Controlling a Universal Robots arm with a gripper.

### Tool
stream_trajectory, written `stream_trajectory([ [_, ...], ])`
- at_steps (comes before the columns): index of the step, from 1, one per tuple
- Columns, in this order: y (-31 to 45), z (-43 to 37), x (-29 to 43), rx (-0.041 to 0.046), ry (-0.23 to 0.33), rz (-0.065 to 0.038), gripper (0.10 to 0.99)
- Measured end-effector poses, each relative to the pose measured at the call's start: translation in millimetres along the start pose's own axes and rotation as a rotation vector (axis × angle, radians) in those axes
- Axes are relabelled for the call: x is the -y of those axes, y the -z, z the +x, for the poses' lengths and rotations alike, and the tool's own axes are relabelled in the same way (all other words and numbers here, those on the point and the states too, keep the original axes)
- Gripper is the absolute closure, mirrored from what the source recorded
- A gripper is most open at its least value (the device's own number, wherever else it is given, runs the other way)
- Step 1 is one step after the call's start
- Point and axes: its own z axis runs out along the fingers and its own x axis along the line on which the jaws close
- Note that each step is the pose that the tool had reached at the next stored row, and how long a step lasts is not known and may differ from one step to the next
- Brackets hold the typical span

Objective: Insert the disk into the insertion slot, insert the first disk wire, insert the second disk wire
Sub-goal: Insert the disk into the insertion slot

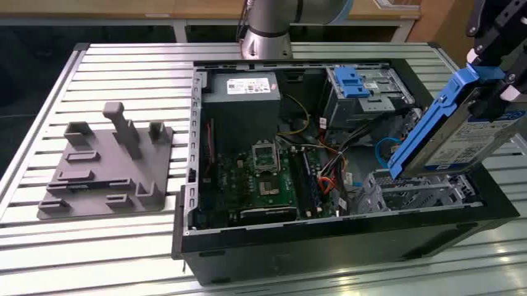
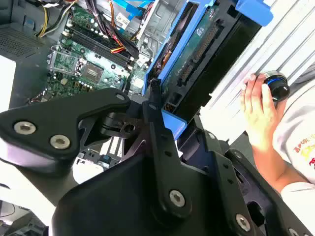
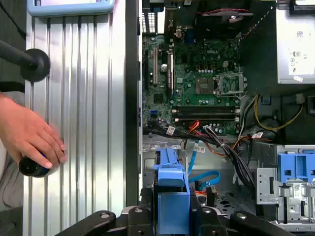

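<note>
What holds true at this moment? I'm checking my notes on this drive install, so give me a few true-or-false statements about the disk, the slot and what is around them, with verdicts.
1. The gripper holds the disk tilted in the air over the insertion slot. True.
2. The disk is fully seated in the insertion slot. False: it is up in the gripper, with its lower end near the slot's top.
3. A person's hand covers a dark round object on the slatted table. True.
4. The grey fixture lies at the exterior view's right of the computer case. False: it lies at the exterior view's left.
</note>
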Motion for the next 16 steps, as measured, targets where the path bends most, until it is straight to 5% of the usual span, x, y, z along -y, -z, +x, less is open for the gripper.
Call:
stream_trajectory([
  [16, 0.0, 0.0, 0.0, 0.0001, 0.0, 0.0, 0.722],
])
